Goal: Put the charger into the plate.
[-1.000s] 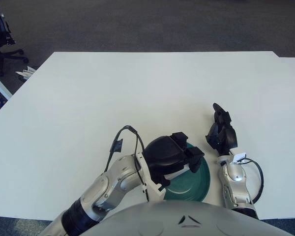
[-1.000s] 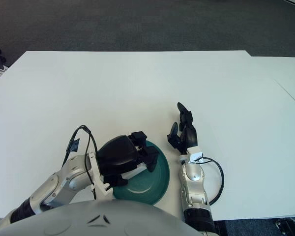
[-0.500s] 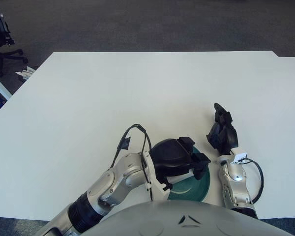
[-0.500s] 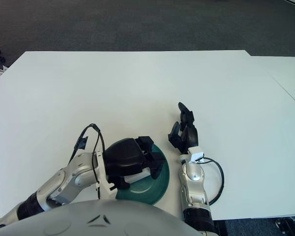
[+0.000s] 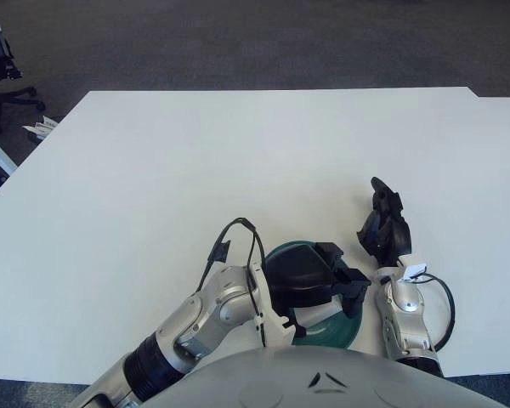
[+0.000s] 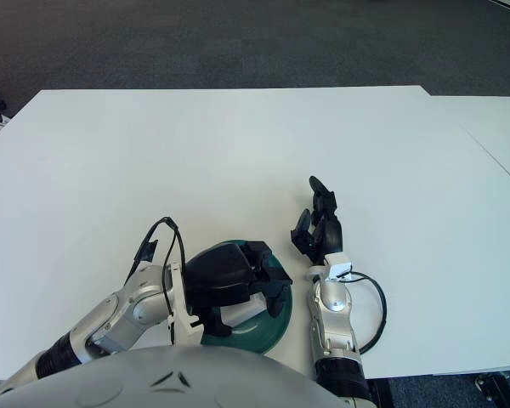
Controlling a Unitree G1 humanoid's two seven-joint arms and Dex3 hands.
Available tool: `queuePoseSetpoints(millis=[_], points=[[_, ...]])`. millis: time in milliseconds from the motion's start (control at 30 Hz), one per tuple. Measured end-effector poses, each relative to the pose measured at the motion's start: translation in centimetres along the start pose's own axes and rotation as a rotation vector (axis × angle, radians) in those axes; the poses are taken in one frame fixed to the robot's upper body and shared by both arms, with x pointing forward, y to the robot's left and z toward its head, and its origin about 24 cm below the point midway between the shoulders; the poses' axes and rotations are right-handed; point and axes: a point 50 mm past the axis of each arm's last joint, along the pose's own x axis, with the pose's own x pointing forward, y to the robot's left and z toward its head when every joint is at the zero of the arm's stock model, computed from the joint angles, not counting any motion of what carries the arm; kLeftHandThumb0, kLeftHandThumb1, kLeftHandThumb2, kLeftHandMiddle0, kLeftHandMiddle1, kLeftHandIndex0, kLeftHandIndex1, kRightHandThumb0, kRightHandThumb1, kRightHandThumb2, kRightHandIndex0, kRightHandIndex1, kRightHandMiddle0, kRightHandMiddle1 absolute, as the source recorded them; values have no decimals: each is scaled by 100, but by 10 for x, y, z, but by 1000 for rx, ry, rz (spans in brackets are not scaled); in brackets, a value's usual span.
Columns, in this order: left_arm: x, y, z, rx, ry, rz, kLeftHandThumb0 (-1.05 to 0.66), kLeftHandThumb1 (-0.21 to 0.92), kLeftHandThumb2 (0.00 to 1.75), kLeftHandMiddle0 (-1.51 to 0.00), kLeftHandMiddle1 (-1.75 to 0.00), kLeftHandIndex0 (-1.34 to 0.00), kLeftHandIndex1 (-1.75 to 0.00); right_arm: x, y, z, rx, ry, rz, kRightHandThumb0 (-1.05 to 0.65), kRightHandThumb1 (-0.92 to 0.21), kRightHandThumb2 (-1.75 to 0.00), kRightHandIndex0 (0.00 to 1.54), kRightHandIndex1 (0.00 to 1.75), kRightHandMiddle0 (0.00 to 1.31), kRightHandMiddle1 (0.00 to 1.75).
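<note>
The charger [image 6: 231, 315] shows only as a small white block under the left robot hand [image 6: 238, 276], low over the inside of the green plate [image 6: 270, 327]; the black fingers [image 6: 268, 274] curl around it and appear to grip it, though most of it is hidden and whether it touches the plate floor cannot be told. The plate sits on the white bench [image 5: 238, 161] at its near edge, close to the robot's body, and the left robot hand covers most of its bowl, leaving the far rim and the right side of the rim in sight. The left forearm reaches in from the lower left, a black cable [image 5: 234, 238] looping above the wrist. Just to the right of the plate shows the right robot hand [image 5: 384, 228], its fingers loosely extended away from the robot and holding nothing
</note>
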Motion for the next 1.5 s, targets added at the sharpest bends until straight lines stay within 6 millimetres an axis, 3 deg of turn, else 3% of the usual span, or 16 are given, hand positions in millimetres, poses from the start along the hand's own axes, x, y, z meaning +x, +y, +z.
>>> queuePoseSetpoints(millis=[33,100,200,333,600,933,1500], points=[[-1,0,0,6,3,-5,-104,92,87,-27,-60,-1,-81,0,0,0,3,0,-2,-68,-92,-104,18,1,0,42],[-2,1,0,12,5,-7,-104,92,89,-31,-42,0,-75,0,0,0,15,1,-6,-67,-92,-104,19,1,0,42],[-3,2,0,19,5,-4,-105,92,91,-34,-23,0,-67,0,2,0,41,11,-12,-66,-92,-102,20,1,0,42],[-4,5,1,34,2,6,-105,92,93,-32,-11,0,-60,-1,8,2,75,9,-15,-64,-92,-103,22,2,0,44],[-8,9,1,65,-3,18,-105,92,100,-24,-2,0,-46,-17,27,7,106,54,25,-61,-92,-107,26,2,0,46],[-13,9,0,87,-1,18,-105,92,102,-18,0,0,-33,-29,31,10,140,103,51,-62,-92,-111,26,2,0,43],[-14,15,0,59,19,34,-105,92,105,-14,0,0,-23,-39,42,18,505,223,168,-70,-92,-112,19,0,0,29]])
